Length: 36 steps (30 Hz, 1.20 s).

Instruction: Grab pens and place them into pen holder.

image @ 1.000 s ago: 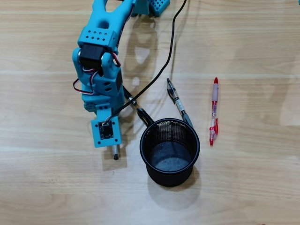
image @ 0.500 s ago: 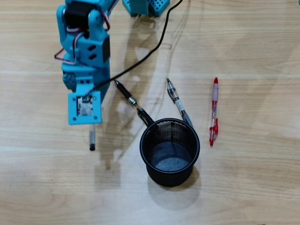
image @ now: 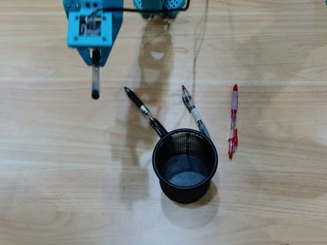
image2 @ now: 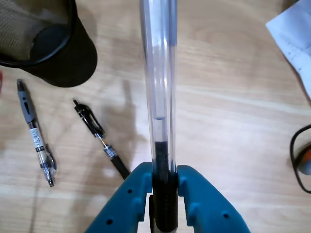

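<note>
Above the table (image: 286, 204), the arm's fingers (image2: 146, 189) are clamped on a clear pen (image2: 159, 87), away from the holder (image: 185, 164).

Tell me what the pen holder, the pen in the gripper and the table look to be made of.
Pen holder: black metal wire mesh by the look, matte; the wall shows a fine grid.
Held pen: clear glossy plastic barrel, the ink tube visible inside, with a black ribbed grip between the gripper fingers.
Table: pale wood grain, faint sheen; possibly laminate.
</note>
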### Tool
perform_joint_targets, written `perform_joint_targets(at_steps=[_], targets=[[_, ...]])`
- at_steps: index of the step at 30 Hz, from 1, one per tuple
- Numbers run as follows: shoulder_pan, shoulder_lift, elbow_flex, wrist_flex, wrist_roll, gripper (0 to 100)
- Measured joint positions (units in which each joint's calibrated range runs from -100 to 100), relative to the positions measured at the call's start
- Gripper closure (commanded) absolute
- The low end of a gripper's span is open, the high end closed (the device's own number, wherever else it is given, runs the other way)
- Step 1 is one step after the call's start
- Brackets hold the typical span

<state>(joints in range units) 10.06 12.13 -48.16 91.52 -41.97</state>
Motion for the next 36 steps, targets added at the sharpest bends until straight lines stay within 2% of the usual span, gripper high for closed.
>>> perform_joint_targets(at_steps=[7,12,26,30,36], targets=[[-4.9,-6.0,-0.1,-1.0,0.0,98],[-10.2,-6.5,-0.1,-10.9,0.0,98],[-21.1,-9.8,24.1,-62.2,1.4,98],[-21.0,-14.9,39.1,-79.3,1.4,98],[-21.1,-20.7,70.1,-113.2,1.4,98]])
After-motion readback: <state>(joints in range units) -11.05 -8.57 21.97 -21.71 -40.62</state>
